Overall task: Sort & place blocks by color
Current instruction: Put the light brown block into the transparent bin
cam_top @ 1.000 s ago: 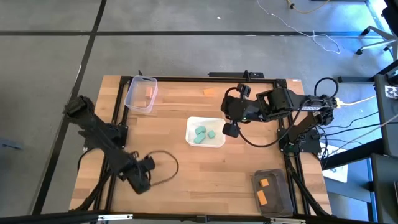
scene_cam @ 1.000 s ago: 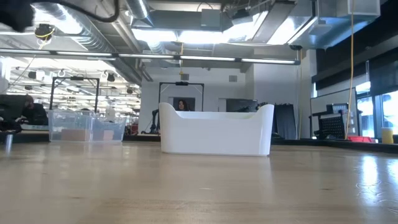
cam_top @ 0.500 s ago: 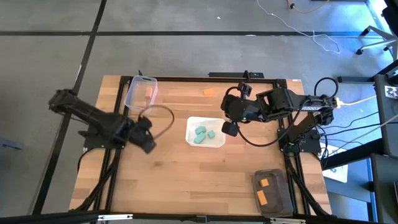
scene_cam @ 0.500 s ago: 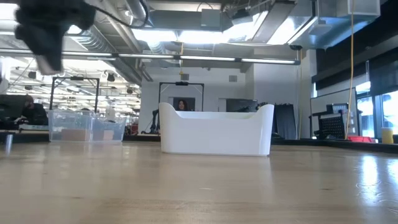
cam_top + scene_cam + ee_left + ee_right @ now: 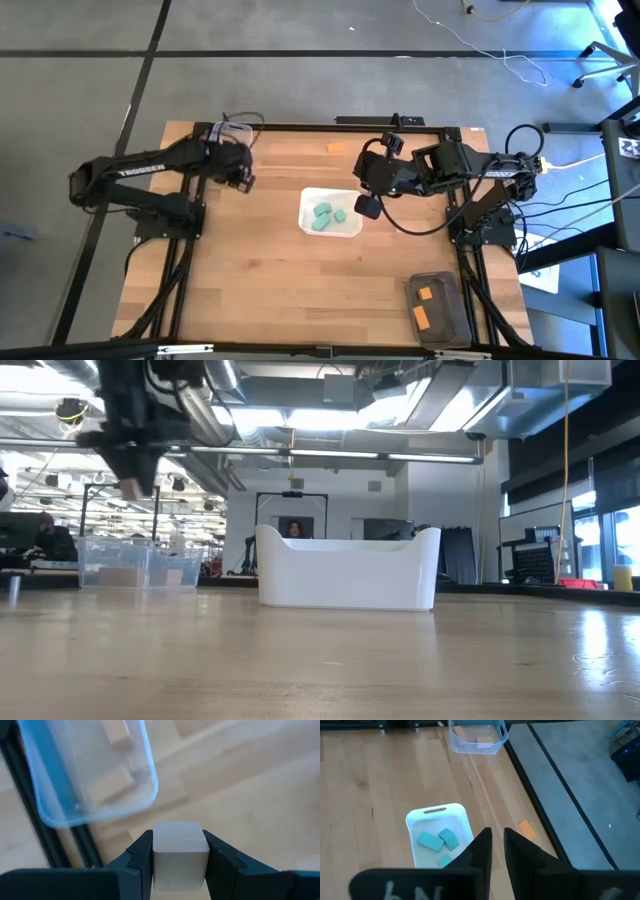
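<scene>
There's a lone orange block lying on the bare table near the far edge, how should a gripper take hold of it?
Take the orange block from straight above, fingers closing on two opposite side faces. It lies flat on open wood with nothing touching it, so a top-down pinch looks simplest. The right gripper is probably nearer.

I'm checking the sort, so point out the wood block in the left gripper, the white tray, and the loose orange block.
wood block (image 5: 180, 851), left wrist view, its front face
white tray (image 5: 331, 192), high view, its far rim
loose orange block (image 5: 334, 148), high view, its top

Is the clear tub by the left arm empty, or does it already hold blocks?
Not empty: the clear tub holds pale wood blocks, seen through its wall in the left wrist view.
</scene>
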### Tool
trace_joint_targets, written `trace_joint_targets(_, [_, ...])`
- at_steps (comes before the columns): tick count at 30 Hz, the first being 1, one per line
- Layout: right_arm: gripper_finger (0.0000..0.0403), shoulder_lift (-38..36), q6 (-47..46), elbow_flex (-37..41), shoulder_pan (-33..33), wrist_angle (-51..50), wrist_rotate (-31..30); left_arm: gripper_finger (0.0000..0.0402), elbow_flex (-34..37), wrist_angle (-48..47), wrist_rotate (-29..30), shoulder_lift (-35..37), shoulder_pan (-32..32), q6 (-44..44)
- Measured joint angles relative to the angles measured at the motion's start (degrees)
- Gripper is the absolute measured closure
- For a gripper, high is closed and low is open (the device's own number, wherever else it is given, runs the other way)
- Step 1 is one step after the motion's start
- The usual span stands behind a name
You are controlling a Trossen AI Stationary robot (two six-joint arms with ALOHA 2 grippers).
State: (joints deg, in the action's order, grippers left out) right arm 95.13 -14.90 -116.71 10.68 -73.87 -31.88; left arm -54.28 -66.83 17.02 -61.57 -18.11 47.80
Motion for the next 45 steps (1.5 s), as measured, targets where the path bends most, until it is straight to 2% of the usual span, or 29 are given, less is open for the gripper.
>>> trace_joint_targets(5, [0.0352,0.0,-1.39,0.0,0.0,-0.01,0.0,0.0281,0.0,8.2,-3.29,-1.16,-11.26,-9.77])
trace_joint_targets(9, [0.0352,0.0,-2.14,0.0,0.0,-0.02,0.07,0.0281,-0.02,13.04,-5.09,-3.48,-18.36,-14.33])
trace_joint_targets(19, [0.0352,0.0,-2.96,0.0,0.0,-0.04,0.46,0.0281,-0.02,14.42,-7.11,-13.04,-31.02,-22.01])
trace_joint_targets(32, [0.0352,0.0,-3.07,0.0,0.0,-0.07,0.52,0.0281,-0.02,17.66,-7.77,-27.82,-33.64,-27.15])
trace_joint_targets(39, [0.0352,0.0,-3.1,0.0,-0.01,-0.07,0.55,0.0279,-0.22,18.73,-7.82,-30.61,-33.64,-27.47])
trace_joint_targets(45, [0.0352,0.0,-3.18,0.0,-0.02,-0.07,0.55,0.0212,0.0,20.18,-9.75,-30.74,-33.64,-27.45])
